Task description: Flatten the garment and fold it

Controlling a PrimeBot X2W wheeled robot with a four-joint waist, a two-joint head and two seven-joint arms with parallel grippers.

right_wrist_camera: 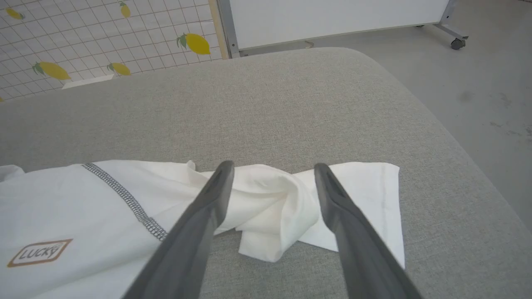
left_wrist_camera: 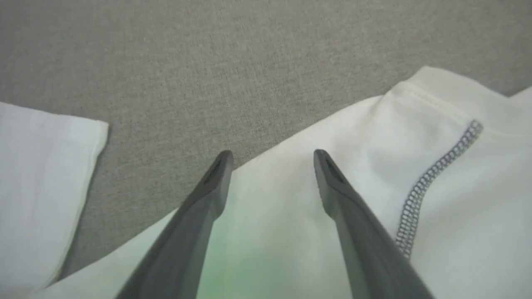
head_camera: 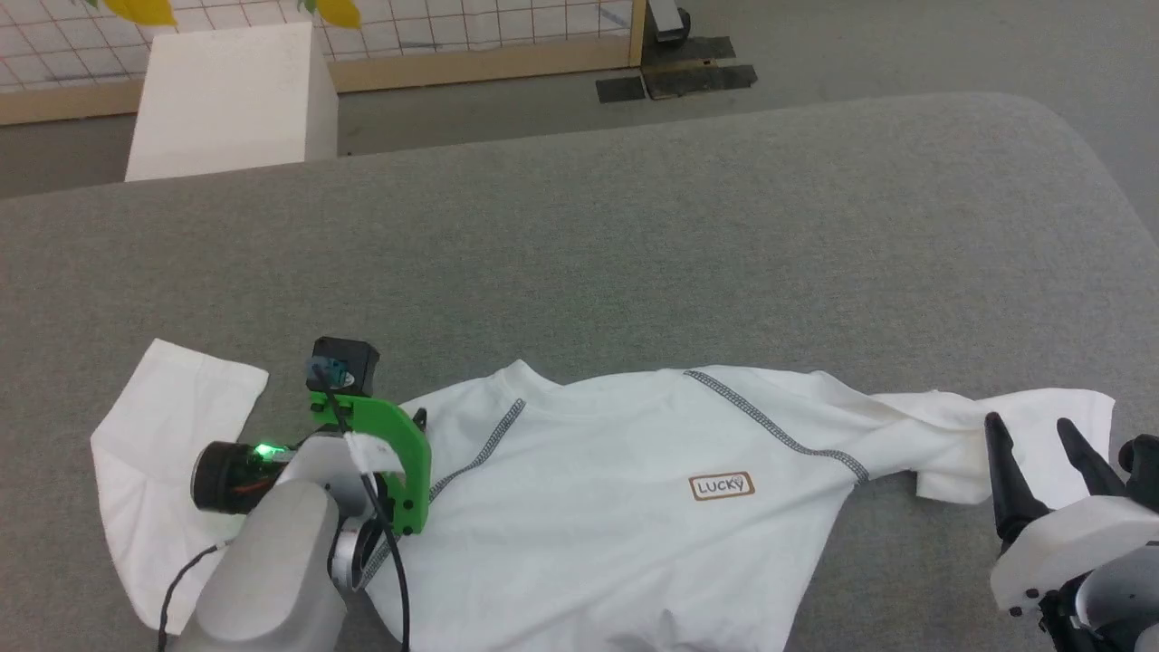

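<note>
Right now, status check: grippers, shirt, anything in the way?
Left gripper open, over the shirt near its shoulder seam. Right gripper open, at bunched sleeve. Shirt logo-up on grey table, unfolded. White box beyond far edge, apart from shirt.

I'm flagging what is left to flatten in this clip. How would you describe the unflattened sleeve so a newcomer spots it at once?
On the grey table lies a white shirt with a tan chest logo. Follow it to the robot's right: the right-hand sleeve lies in front of the open right gripper. Unlike the smooth left sleeve, it is twisted and bunched midway.
</note>
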